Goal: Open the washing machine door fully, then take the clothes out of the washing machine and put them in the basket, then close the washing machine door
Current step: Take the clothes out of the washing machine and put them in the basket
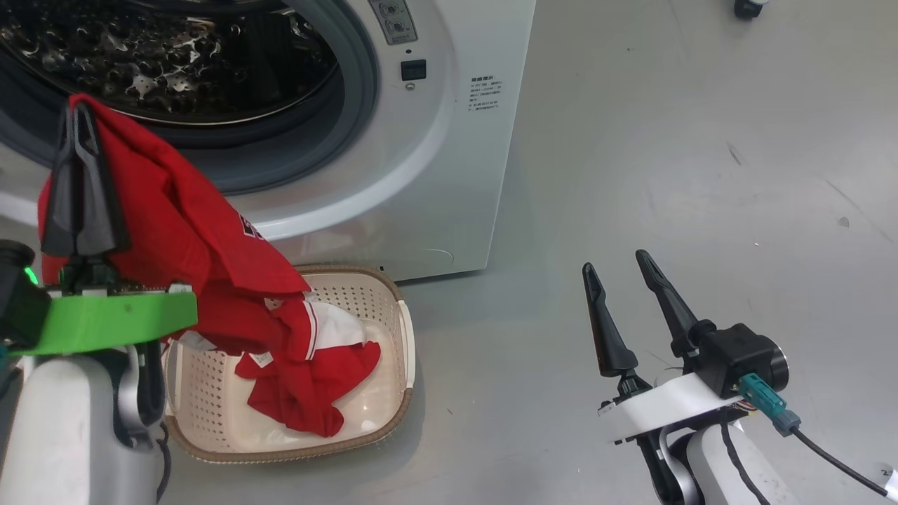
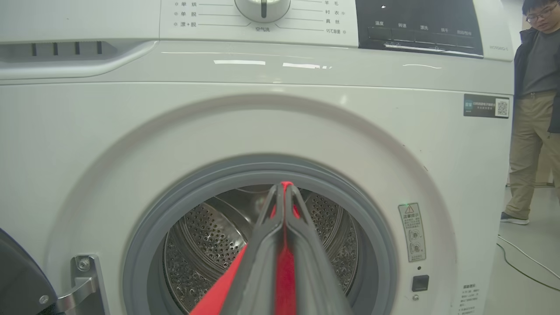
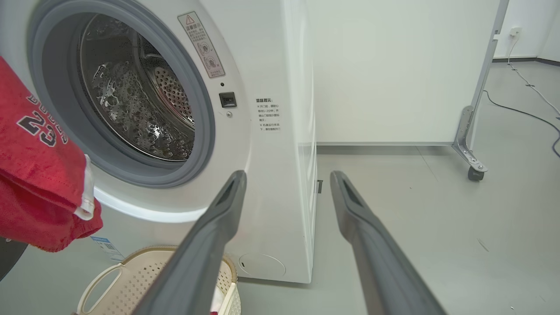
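Washing machine [image 1: 435, 175]: white front-loader, grey rubber ring round the port, steel drum glinting inside.
Washing machine door [image 2: 19, 280]: swung off the port, glossy black rim showing at the machine's hinge side.
Clothes [image 1: 182, 217]: bright red, white trim, dark lettering. Upper part pinched in left gripper [image 1: 78, 105] before the port's lower edge, hanging down above the basket. Remainder crumpled on the basket floor.
Basket [image 1: 409, 351]: cream, perforated, brown woven-look rim. Upright on the floor just in front of the machine's base.
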`<state>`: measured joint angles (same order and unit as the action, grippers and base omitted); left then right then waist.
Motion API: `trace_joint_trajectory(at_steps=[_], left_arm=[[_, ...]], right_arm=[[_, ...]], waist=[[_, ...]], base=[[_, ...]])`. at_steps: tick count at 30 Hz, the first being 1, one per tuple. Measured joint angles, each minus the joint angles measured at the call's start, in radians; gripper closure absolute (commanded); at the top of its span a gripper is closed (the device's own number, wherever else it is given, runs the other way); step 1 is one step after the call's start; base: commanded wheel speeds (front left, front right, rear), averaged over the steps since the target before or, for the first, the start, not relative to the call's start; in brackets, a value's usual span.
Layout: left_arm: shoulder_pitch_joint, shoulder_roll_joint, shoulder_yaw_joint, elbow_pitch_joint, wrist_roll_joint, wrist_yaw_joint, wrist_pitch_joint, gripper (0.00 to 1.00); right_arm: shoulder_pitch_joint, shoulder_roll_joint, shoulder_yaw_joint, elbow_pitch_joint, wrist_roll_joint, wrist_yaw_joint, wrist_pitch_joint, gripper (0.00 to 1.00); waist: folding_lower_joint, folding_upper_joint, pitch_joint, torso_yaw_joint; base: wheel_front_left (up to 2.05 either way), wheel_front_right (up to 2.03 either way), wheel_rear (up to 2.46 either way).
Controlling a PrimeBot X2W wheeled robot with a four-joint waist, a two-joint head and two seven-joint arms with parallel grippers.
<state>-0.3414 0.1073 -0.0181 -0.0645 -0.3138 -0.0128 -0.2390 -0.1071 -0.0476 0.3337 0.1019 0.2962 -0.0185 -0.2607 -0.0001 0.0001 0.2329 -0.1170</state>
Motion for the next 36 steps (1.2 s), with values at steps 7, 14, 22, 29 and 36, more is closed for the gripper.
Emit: trace_joint_trajectory(at_steps=[7, 14, 22, 29, 36], left_arm=[[0.113, -0.016, -0.012, -0.010, 0.000, 0.027, 0.010, 1.00], [0.189, -0.033, -0.028, 0.022, -0.008, 0.040, 0.015, 1.00], [0.220, -0.037, -0.046, 0.104, -0.012, 0.047, 0.019, 1.00], [0.215, -0.039, -0.049, 0.184, -0.022, 0.050, 0.018, 1.00], [0.167, -0.039, -0.045, 0.285, -0.031, 0.051, 0.036, 1.00]], right_arm=[[0.008, 0.000, 0.003, -0.016, -0.010, 0.008, 0.000, 0.00], [0.009, 0.000, 0.004, -0.030, -0.016, 0.010, 0.000, 0.00], [0.007, 0.000, 0.012, -0.051, -0.016, 0.017, 0.000, 0.00], [-0.002, 0.000, 0.018, -0.073, -0.016, 0.017, 0.000, 0.00], [-0.028, 0.000, 0.042, -0.100, -0.006, 0.017, 0.000, 0.00]], waist=[[0.0000, 0.0000, -0.005, 0.012], [0.0000, 0.0000, 0.020, 0.008], [0.0000, 0.0000, 0.061, -0.006], [0.0000, 0.0000, 0.110, -0.025], [0.0000, 0.0000, 0.175, -0.047]], base=[[0.00, 0.00, 0.00], [0.00, 0.00, 0.00], [0.00, 0.00, 0.00], [0.00, 0.00, 0.00], [0.00, 0.00, 0.00]])
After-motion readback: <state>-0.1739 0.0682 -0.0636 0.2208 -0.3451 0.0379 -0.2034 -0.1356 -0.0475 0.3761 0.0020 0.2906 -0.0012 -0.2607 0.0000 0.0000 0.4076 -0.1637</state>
